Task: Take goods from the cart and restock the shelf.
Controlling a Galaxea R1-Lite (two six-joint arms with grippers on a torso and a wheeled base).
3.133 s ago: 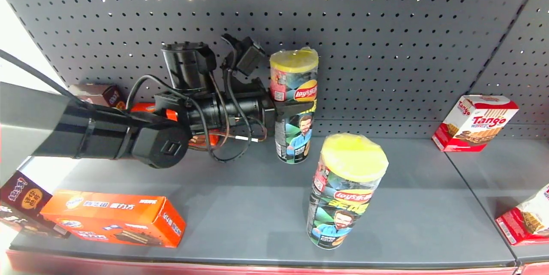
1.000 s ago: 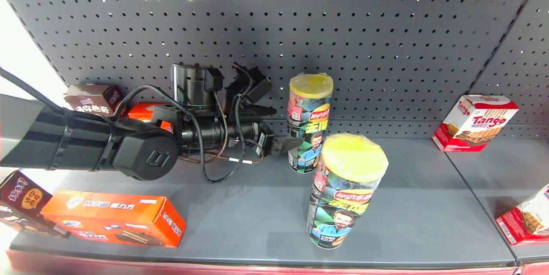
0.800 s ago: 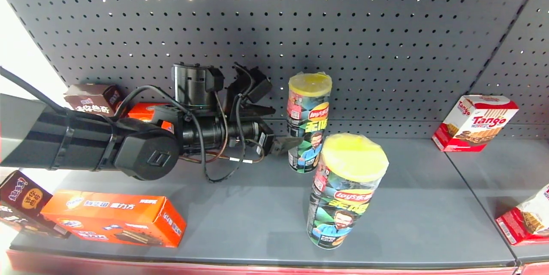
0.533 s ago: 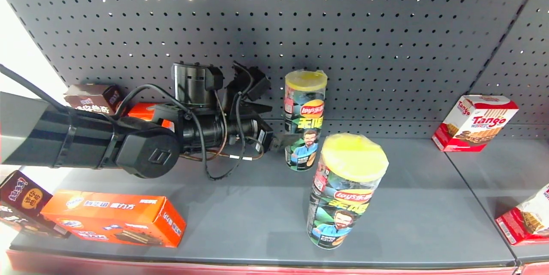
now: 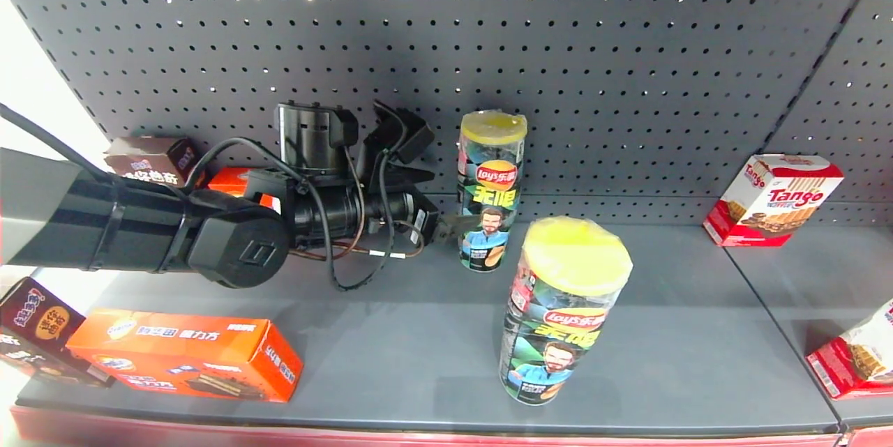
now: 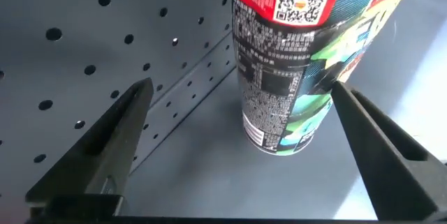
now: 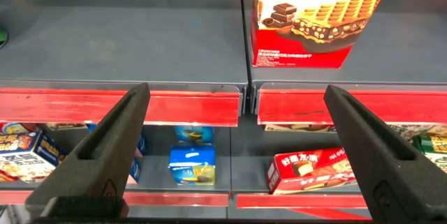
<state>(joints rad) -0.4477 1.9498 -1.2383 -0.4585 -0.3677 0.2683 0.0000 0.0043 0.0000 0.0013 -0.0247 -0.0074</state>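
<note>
Left end effector [image 6: 242,91], spread, faces rear chip can [image 5: 490,189], second chip can [image 5: 561,307] nearby.

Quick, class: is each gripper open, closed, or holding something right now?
Left gripper: open, empty, its fingers apart before the rear chip can.
Right gripper: open, empty, facing a wafer box.

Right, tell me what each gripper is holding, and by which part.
Nothing. The left gripper is open, fingers either side of the rear chip can, which stands free on the shelf. The right gripper is open and empty.
</note>
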